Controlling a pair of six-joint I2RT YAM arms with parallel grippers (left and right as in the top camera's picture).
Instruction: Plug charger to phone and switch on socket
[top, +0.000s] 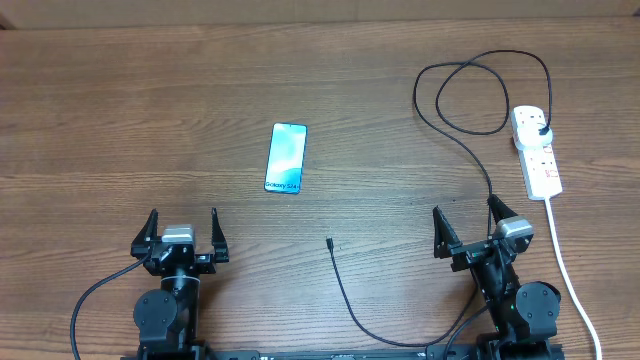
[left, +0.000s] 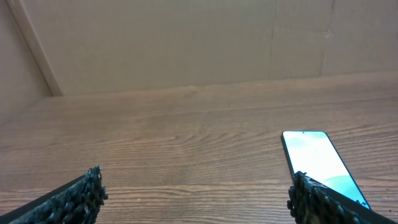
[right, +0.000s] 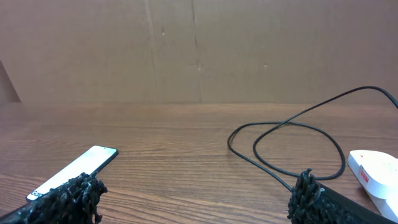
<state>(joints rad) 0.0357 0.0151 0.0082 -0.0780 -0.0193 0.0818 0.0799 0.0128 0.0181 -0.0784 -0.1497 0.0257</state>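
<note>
The charger (top: 338, 270) lies slack on the desk (top: 120, 110). I see its small connector tip free near the middle of the front area, touching nothing, well short of the phone (top: 286, 158). From the tip the black cable curves toward the front edge, passes by the base of the right arm, then runs up the right side and throws a wide loop at the back. Its white plug (top: 541, 128) sits in the far end of the socket (top: 536, 150).

The phone lies flat and face up, left of centre, its light blue screen showing and its long side running almost straight away from me. The socket lies along the right side of the desk, well apart from the phone, and its white cord (top: 565, 260) trails down toward the front right corner.

The left claw (top: 183, 215) is released, fingers spread wide with nothing between them, hovering near the front edge below and left of the phone. The right claw (top: 465, 206) is likewise released and empty, near the front, with the black cable passing just beside it. On the wrist cameras I see a plain cardboard wall (left: 186, 43) behind the desk.
</note>
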